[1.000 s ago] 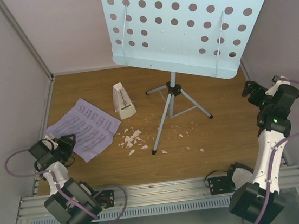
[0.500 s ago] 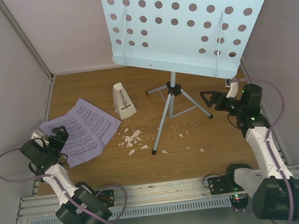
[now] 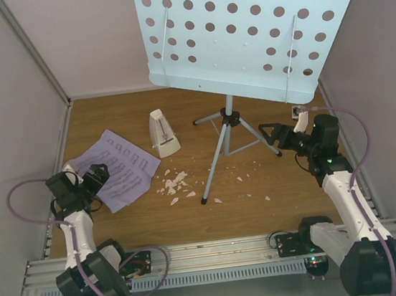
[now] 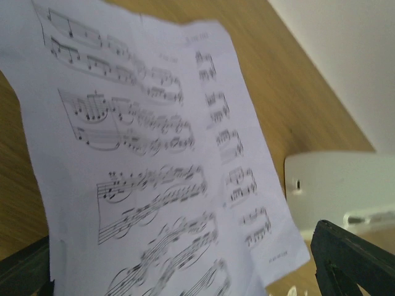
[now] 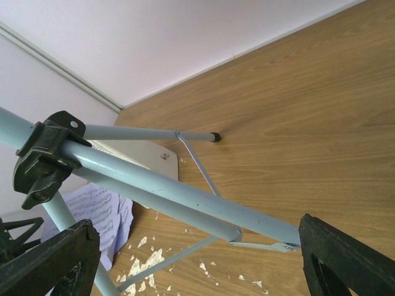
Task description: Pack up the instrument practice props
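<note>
Both arms poised to grab, nothing packed yet.
Left gripper [image 3: 97,175] gapes wide over the sheet music [image 3: 119,169], near left. The right gripper [image 3: 274,136] has its jaws open short of a leg of the music stand [image 3: 242,34]; closing squarely comes next.

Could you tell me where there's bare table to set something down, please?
Free: the far-left corner behind the sheets and metronome, and the near strip between scraps and rail. Crowded: the middle, scraps around the stand's legs, right hand near one.
</note>
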Available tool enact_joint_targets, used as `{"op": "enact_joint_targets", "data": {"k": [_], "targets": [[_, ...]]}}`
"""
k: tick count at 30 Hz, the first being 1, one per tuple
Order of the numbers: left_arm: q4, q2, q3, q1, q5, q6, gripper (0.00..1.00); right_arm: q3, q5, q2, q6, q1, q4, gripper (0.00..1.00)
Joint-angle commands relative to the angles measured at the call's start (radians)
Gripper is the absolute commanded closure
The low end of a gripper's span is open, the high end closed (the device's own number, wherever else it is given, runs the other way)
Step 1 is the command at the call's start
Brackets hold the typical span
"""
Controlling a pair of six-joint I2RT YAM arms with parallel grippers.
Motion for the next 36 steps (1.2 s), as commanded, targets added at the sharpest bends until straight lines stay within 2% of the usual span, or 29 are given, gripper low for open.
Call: {"op": "enact_joint_targets", "data": {"k": [1, 8, 12, 15, 18, 23, 26, 29, 31, 33, 36], "targets": [[-0.030, 0.003, 0.072, -0.017, -0.159, 0.013, 0.01, 0.026, 0.022, 0.006, 0.001, 0.015, 0.009, 0.11], [-0.181, 0.017, 0.172, -0.036, -0.437, -0.066, 0.01, 0.034, 0.044, 0.032, -0.026, 0.015, -0.012, 0.08], [-0.211, 0.024, 0.213, -0.037, -0.469, -0.056, 0.01, 0.055, 0.059, 0.040, -0.035, 0.015, -0.044, 0.07], [-0.180, -0.005, 0.222, -0.041, -0.342, -0.031, 0.01, 0.078, 0.096, 0.024, -0.033, 0.015, -0.097, 0.06], [-0.095, -0.033, 0.217, -0.078, -0.053, 0.057, 0.01, 0.106, 0.123, -0.016, -0.032, 0.015, -0.146, 0.05], [-0.091, -0.064, 0.264, -0.302, 0.056, 0.128, 0.02, 0.124, 0.084, -0.085, 0.026, 0.015, -0.165, 0.05], [-0.114, -0.059, 0.309, -0.518, 0.043, 0.168, 0.04, 0.076, -0.046, -0.097, 0.127, 0.015, -0.084, 0.11], [-0.062, -0.055, 0.317, -0.709, 0.096, 0.193, 0.04, 0.009, -0.137, -0.098, 0.245, 0.039, 0.031, 0.20], [-0.032, -0.033, 0.327, -0.807, 0.120, 0.231, 0.04, -0.013, -0.121, -0.103, 0.289, 0.091, 0.071, 0.22], [-0.053, 0.020, 0.370, -0.892, 0.079, 0.299, 0.04, -0.020, -0.082, -0.102, 0.311, 0.141, 0.092, 0.23], [-0.089, 0.137, 0.465, -0.963, 0.084, 0.378, 0.04, -0.029, -0.042, -0.089, 0.343, 0.214, 0.129, 0.27]]}}
